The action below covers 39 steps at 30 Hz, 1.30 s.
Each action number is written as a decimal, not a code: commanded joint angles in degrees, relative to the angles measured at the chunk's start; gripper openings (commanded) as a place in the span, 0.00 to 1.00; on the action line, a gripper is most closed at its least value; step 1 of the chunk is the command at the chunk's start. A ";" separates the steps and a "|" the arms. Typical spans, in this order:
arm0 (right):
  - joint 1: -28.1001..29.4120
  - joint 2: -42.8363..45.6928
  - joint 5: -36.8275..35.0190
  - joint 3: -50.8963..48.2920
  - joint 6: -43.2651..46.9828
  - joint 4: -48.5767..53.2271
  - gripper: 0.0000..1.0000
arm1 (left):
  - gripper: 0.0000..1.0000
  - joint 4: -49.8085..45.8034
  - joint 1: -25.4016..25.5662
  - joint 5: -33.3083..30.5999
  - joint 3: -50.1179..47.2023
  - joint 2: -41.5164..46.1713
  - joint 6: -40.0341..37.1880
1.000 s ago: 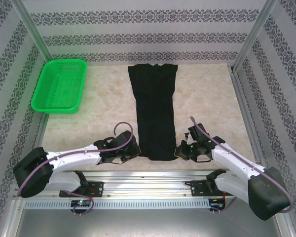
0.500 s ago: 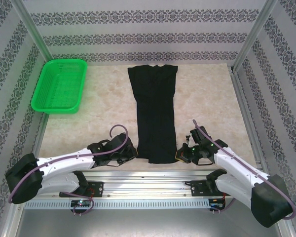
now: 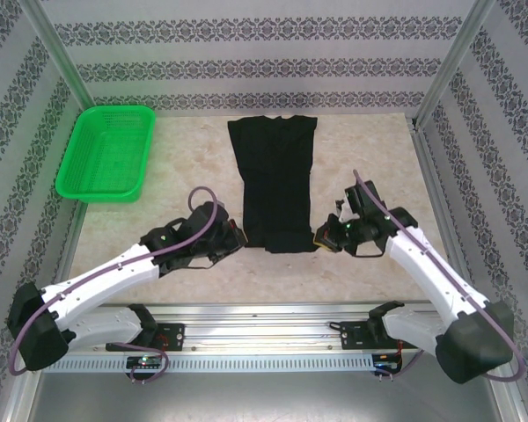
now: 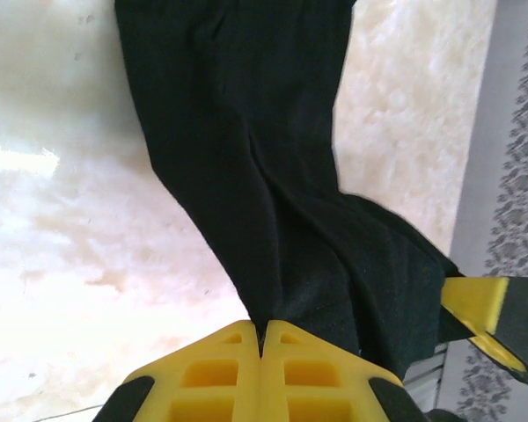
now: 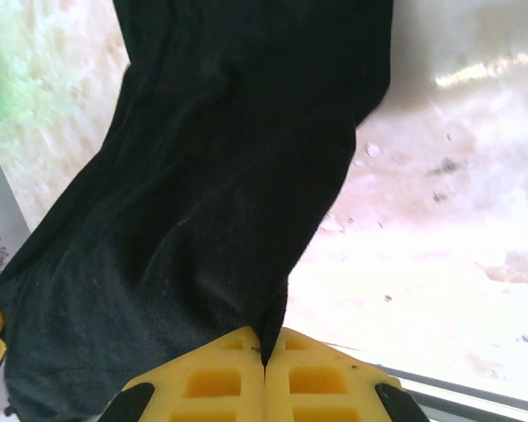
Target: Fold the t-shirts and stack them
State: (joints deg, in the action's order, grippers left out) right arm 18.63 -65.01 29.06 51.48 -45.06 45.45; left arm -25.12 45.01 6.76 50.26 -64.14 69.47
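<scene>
One marbled tabletop [image 3: 185, 193] carries one black t-shirt [image 3: 273, 167], a long narrow strip at centre. Its near hem, close to the tabletop's near edge a second ago, is now raised and carried farther in, shortening the strip. One green mesh basket [image 3: 114, 109] stands at the far left, unmoved, well apart from the t-shirt. Two claws, the left claw [image 3: 239, 239] and the right claw [image 3: 319, 241], are each clamped on a near hem corner

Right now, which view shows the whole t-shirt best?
Top external: the t-shirt shows in full, far edge to near hem. The wrist views give close-ups of its near corners, pinched in the left fingers and right fingers.
</scene>
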 commanded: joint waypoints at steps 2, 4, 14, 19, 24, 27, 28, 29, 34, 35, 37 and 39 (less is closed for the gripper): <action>-2.80 -5.91 -0.75 7.88 5.71 3.62 0.02 | 0.00 -5.61 -5.89 1.86 4.86 -2.37 -6.80; -4.12 -9.24 -0.74 11.75 7.08 3.70 0.02 | 0.00 -4.73 -8.52 4.07 7.45 -5.16 -9.19; -6.90 -27.36 -0.89 32.46 14.39 7.18 0.01 | 0.00 -4.28 -17.31 9.96 22.96 -19.88 -17.83; -7.82 -37.07 -2.62 43.79 17.97 11.12 0.01 | 0.00 -3.83 -20.94 11.97 27.99 -25.60 -20.27; -8.65 -44.66 -4.41 52.28 19.41 13.32 0.01 | 0.00 -3.73 -23.24 12.83 32.33 -31.15 -22.24; -9.23 -48.36 -4.45 56.80 19.40 13.73 0.01 | 0.00 -3.88 -24.46 13.33 35.33 -34.36 -23.34; -9.24 -49.81 -4.74 58.50 19.63 14.29 0.01 | 0.00 -3.99 -24.82 13.65 36.49 -35.53 -23.65; -9.36 -50.93 -5.03 59.91 19.67 14.71 0.01 | 0.00 -4.05 -25.11 13.94 37.45 -36.58 -23.87; -9.67 -56.26 -5.85 65.75 19.73 15.85 0.02 | 0.00 -4.58 -26.41 15.23 42.20 -42.23 -25.55; -9.77 -57.18 -6.00 66.65 19.68 16.02 0.02 | 0.00 -4.80 -26.68 15.31 42.86 -43.25 -25.82; -10.00 -59.23 -6.40 68.47 19.66 16.49 0.03 | 0.00 -5.15 -27.23 15.44 44.38 -45.28 -26.52; -10.24 -61.05 -6.34 69.86 19.53 16.44 0.04 | 0.00 -5.27 -27.76 16.15 45.79 -47.22 -27.05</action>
State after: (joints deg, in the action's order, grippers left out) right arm 9.69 -123.74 25.50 118.78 -26.55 60.01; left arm -27.97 18.83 22.55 93.49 -109.47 45.04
